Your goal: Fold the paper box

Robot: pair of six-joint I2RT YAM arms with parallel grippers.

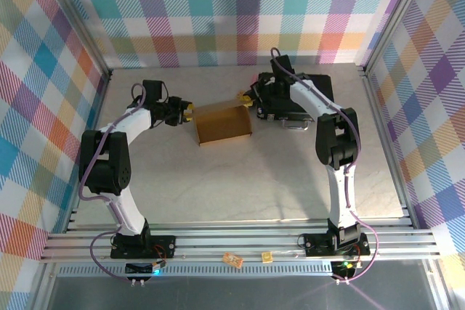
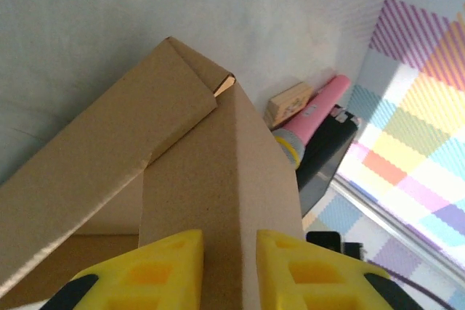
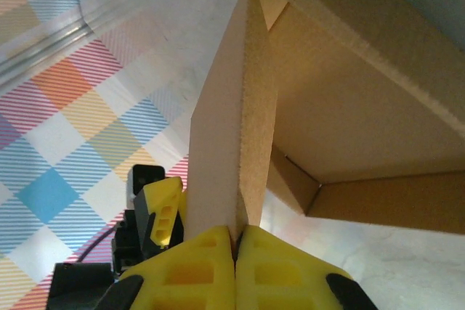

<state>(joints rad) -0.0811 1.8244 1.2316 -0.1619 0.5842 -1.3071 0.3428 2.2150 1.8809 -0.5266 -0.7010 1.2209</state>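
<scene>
the paper box (image 1: 221,125) sits on the table (image 1: 218,194) just above the middle of the top view. it is a shallow brown tray with its walls partly raised and its long side tilted a little against the frame. the black case (image 1: 325,83) lies just to its right, under the right arm.

the step in hand looks like folding the lid over to close the box. to do it well, i judge that both arms should move together. the lid wants holding at both corners while it is folded over the tray along its back crease, so the tray does not skid or twist on the smooth table. the grip should be light, since corrugated board dents and a crushed crease will not lie flat.

the left gripper (image 1: 187,112) meets the box at its upper left corner. in the left wrist view the left gripper's (image 2: 229,241) yellow fingers sit either side of the lid of the box (image 2: 218,165), and the board fills the gap, so it reads as a pinch. the right gripper (image 1: 249,99) is at the upper right corner. in the right wrist view the right gripper's (image 3: 234,231) fingers are pressed together at the bottom of the frame, nipping the lower edge of the raised lid (image 3: 236,128).
</scene>
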